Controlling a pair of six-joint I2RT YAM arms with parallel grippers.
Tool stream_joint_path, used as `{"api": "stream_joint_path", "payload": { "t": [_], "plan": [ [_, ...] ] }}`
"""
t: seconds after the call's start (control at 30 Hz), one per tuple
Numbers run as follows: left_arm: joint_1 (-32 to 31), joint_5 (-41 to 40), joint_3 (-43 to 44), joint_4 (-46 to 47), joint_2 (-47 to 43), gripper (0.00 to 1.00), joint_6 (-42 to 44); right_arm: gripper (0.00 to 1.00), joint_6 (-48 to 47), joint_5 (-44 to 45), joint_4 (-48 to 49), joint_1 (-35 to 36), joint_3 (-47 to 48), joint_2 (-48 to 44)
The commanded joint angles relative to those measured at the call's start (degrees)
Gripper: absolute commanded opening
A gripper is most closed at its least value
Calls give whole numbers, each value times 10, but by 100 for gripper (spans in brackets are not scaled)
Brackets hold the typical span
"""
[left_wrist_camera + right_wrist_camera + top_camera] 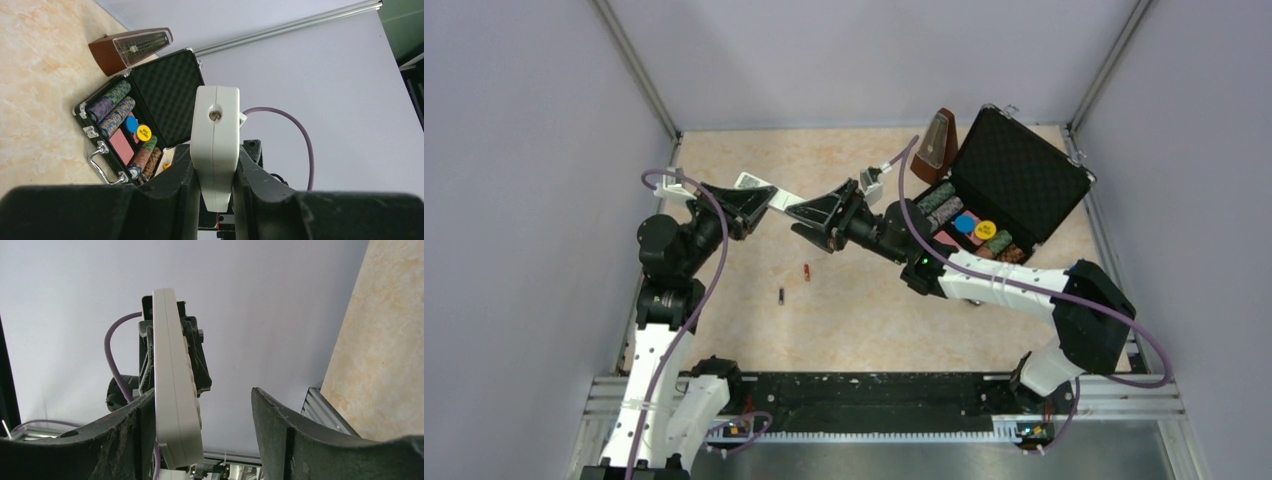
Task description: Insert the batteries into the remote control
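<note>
L gripper [215,157] clamped on remote control [216,125]; R gripper [202,400] jaws spread round its other end.
Yellow chip [144,132] in case [170,95]: print reads BIG BLIND. Red battery [806,271], black battery [781,295] on table [874,320].

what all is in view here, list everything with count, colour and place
remote control: one, white, held between the two grippers
batteries: two, one red and one black, lying apart on the table, on the arm bases' side of the grippers
case: one, black, open, far right of the table
poker chips: several stacks, mixed colours, inside the case with a blue and a yellow disc
metronome: one, brown, far side, just left of the case
table: one, beige marbled
left gripper: one, black, shut on the remote control
right gripper: one, black, open, the remote's other end between its fingers
</note>
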Motion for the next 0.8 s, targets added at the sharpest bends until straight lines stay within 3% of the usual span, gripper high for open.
{"api": "stream_joint_path", "payload": {
  "t": [0.0, 0.27, 0.5, 0.77],
  "plan": [
    [0, 9, 5, 44, -21, 0, -6, 64, 9, 4, 27, -11, 15, 1],
    [0, 9, 14, 18, -26, 0, 8, 59, 21, -4, 29, -13, 13, 8],
    [0, 9, 20, 15, -25, 0, 8, 30, 23, -14, 11, -13, 18, 9],
    [0, -23, 53, 9, -5, 0, 25, 14, 22, -45, 15, -15, -2, -3]
  ]
}}
